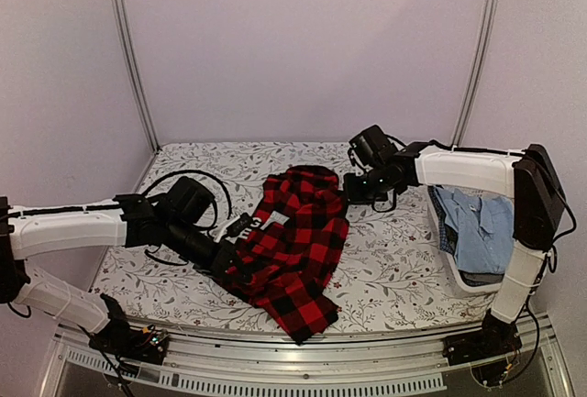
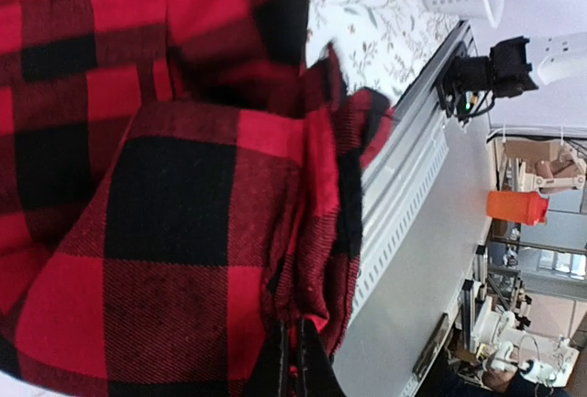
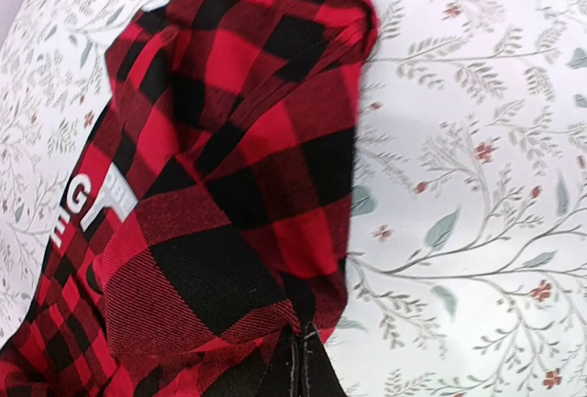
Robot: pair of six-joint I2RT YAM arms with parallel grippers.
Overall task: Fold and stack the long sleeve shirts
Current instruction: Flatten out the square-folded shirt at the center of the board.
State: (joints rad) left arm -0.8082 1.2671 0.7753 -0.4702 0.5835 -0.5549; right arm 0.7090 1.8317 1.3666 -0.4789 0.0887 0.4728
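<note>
While both arms are on the cloth, I log the bench from left to right.

1. Left gripper [image 1: 227, 259]: clenched on a bunched edge fold of the shirt's left side. The wrist view shows the fingers [image 2: 280, 360] pinched together with cloth between them, raised above the table and near the table's [image 1: 394, 259] front rail. I judge this grip anchors one side.
2. Red-and-black check shirt [image 1: 298, 237]: centre of the table, rumpled and not yet flat, with one end hanging at the front edge. The white letters [image 3: 92, 200] are partly visible.
3. Right gripper [image 1: 353, 188]: closed on the shirt's far right edge, raising a hooded fold. I judge this is for spreading the shirt against the left hold.
4. Basket [image 1: 437, 225]: far right, holding the blue shirts [image 1: 481, 227], which are unfolded, likely queued.
</note>
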